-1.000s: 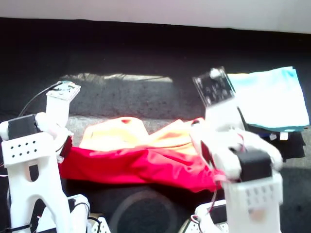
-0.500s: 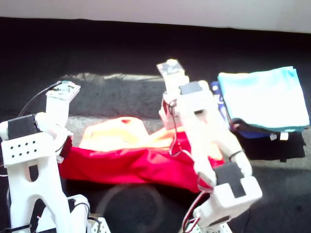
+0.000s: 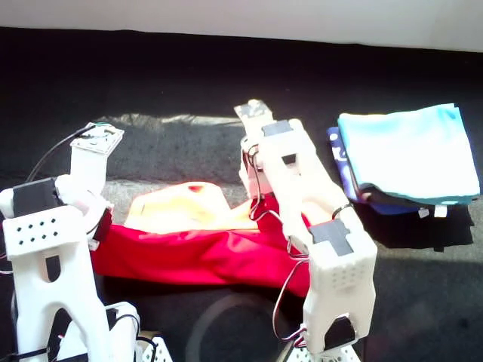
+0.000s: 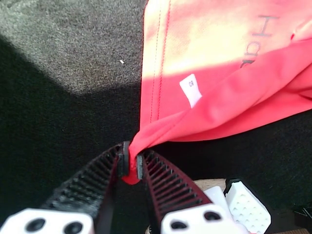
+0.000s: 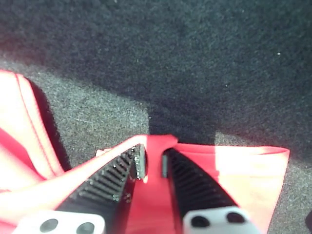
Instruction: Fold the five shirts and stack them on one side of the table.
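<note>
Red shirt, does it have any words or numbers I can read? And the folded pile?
On the red shirt, grey lettering: cut off by a fold, no whole word readable.
On the red shirt, a white tag: marks too small to read.
On the folded stack, small tags: too small to read.

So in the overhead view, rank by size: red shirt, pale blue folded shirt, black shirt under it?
Largest: red shirt; then pale blue shirt; smallest: black shirt, mostly covered, so true size unsure.
</note>
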Robot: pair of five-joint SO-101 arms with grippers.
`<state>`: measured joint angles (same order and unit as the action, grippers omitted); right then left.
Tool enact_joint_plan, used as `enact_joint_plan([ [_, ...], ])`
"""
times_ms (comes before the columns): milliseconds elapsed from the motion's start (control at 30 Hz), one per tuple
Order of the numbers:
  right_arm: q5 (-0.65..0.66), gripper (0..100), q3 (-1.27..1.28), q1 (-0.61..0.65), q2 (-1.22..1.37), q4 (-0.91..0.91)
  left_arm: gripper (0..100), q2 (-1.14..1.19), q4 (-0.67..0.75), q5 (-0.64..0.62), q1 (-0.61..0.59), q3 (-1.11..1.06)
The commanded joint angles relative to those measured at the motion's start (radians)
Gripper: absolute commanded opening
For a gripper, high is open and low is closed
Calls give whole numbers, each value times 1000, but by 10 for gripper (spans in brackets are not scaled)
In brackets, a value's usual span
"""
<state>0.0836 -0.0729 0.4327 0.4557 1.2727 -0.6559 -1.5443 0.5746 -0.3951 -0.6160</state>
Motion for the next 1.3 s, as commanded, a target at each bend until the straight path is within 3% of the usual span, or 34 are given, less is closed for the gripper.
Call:
enact_joint_plan([
  [0,-6,4,-67,4,-5,-8,9,-18,8,6,4,5],
  [167,-6,7,-246,-8,-7,96,9,-16,61,2,4,19],
  [333,2,7,-639,-70,-4,222,9,58,83,-2,4,189],
  [433,28,6,-868,-101,-2,269,9,220,68,-26,4,404],
  [633,140,6,-1199,-107,-4,286,9,610,-204,-97,10,1084],
  [733,141,6,-1314,-107,-4,338,9,704,-236,-115,2,1314],
  [1100,141,6,-1673,-122,-15,426,9,493,-236,-121,38,1330],
  [1267,143,6,-1692,-160,-151,424,9,351,-232,-117,36,1333],
])
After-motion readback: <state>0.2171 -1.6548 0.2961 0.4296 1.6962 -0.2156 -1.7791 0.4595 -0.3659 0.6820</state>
